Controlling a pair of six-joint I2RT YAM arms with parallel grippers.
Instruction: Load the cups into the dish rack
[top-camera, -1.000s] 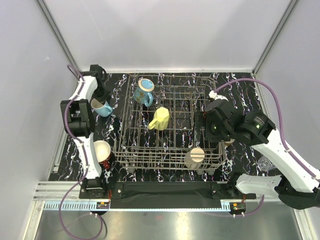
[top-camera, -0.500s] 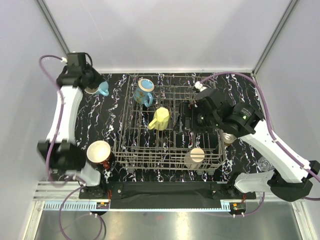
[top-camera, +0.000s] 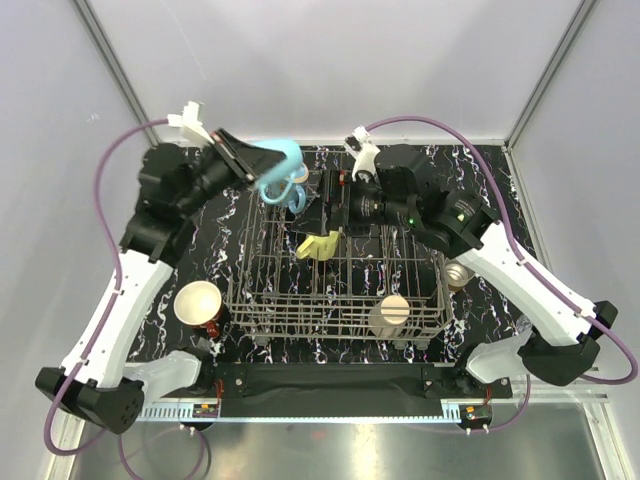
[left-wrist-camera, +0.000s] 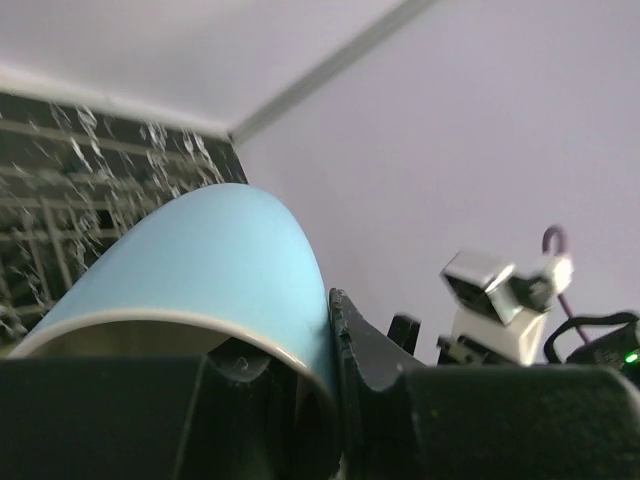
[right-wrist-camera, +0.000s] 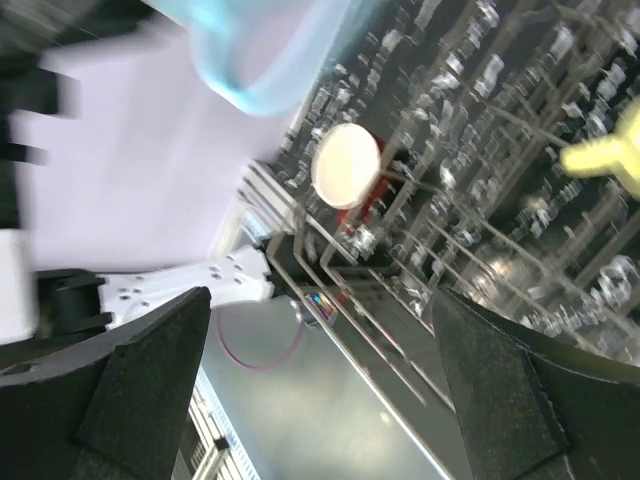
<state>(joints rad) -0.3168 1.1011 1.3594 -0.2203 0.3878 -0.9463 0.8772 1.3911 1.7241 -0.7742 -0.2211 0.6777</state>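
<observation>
Above the dish rack's (top-camera: 300, 300) 11 o'clock corner, the light blue mug (top-camera: 277, 168) hangs clear of the wires, its wall clamped between the left fingers (top-camera: 236, 154). The right fingers (right-wrist-camera: 505, 400) stand spread, gripping nothing, over the rack. A yellow-green mug (top-camera: 318, 243) and a cream mug (top-camera: 389, 314) sit inside; a red mug (top-camera: 200, 305) stands on the desk (top-camera: 213, 262) at 8 o'clock.

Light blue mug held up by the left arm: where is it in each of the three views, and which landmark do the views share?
Top external: the light blue mug is upper centre-left, over the rack's far left corner.
Left wrist: the mug fills the lower left, close up.
Right wrist: the mug is a blur at the top edge, left of centre.
Shared landmark: the dish rack.
</observation>
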